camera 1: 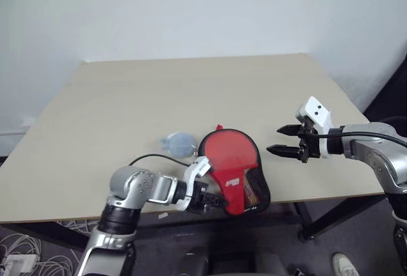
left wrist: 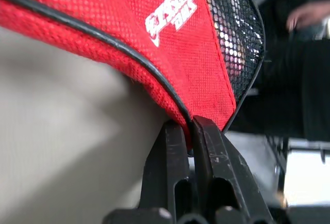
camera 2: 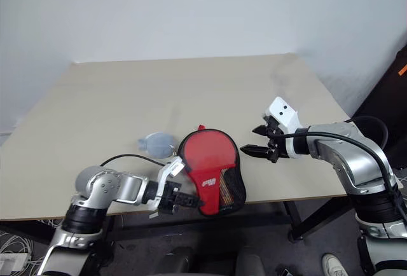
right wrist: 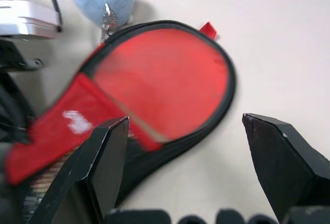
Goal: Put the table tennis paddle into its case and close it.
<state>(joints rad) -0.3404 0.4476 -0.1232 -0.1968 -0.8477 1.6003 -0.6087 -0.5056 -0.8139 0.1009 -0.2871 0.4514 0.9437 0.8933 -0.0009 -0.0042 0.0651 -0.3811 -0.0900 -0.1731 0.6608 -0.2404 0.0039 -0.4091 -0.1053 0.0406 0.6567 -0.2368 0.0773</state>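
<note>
Case: the case lies at the near edge of the bench, its narrow handle end hanging a little past that edge; red-and-clear face up, black mesh on the side toward the right arm.
Paddle: the table tennis paddle appears to be inside already, its red blade showing through the clear window; in the right wrist view wood-coloured stripes show behind the mesh, probably the handle.
Left gripper: the left gripper is clamped tight on the red fabric rim at the case's handle end, right at the bench's near edge.
Right gripper: the right gripper hovers just beside the case's round end, toward the right edge, fingers spread wide, holding nothing.
Zip: I cannot tell how far it is closed or where the puller sits.
Soft lump: a grey-blue soft lump rests touching the case's far-left side.
Risk, slide: further pull toward the near edge could drag the case off the bench, since part overhangs.
Risk, pinch: the grip is on thin fabric only; a tug may slip off or fold the pouch.
Risk, right arm: closing in without finding the puller would merely push the case sideways into the lump.
</note>
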